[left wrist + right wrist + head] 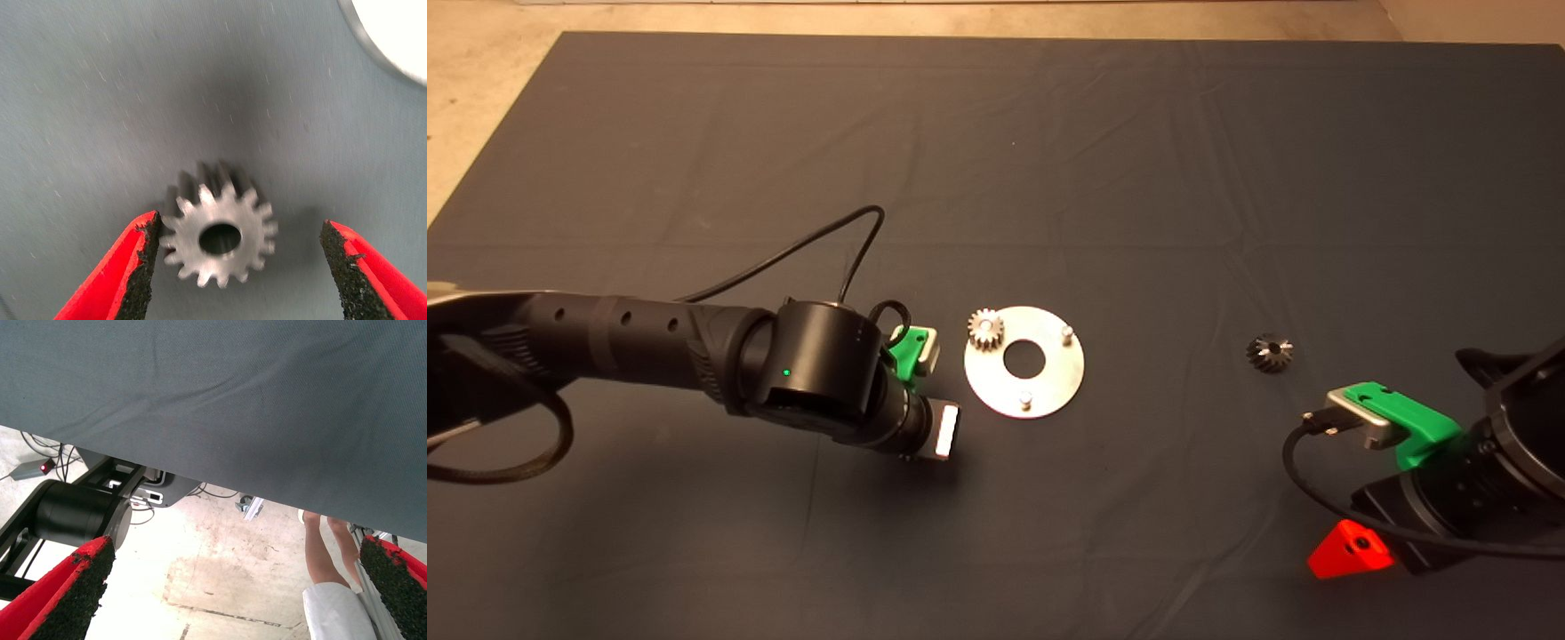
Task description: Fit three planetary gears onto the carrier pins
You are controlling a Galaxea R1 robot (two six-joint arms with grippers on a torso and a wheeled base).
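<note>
A bright silvery gear (pixel 219 239) lies flat on the dark mat (pixel 1049 160) between the left gripper's (pixel 240 267) part-open jaws, touching neither pad; nothing is gripped. Just beyond the jaws sits the round silver plate (pixel 1049 391), where another bright gear (pixel 986 329) sits on one carrier pin and two pins (pixel 1066 332) (pixel 1025 400) stand bare. The darker gear (pixel 1269 352) lies on the mat well apart, nearer the right gripper (pixel 233 600). The left arm (pixel 649 342) reaches in low, wrist bent downward. The right gripper waits at the desk edge, jaws spread wide and empty, a person's legs (pixel 327 547) showing past them.
</note>
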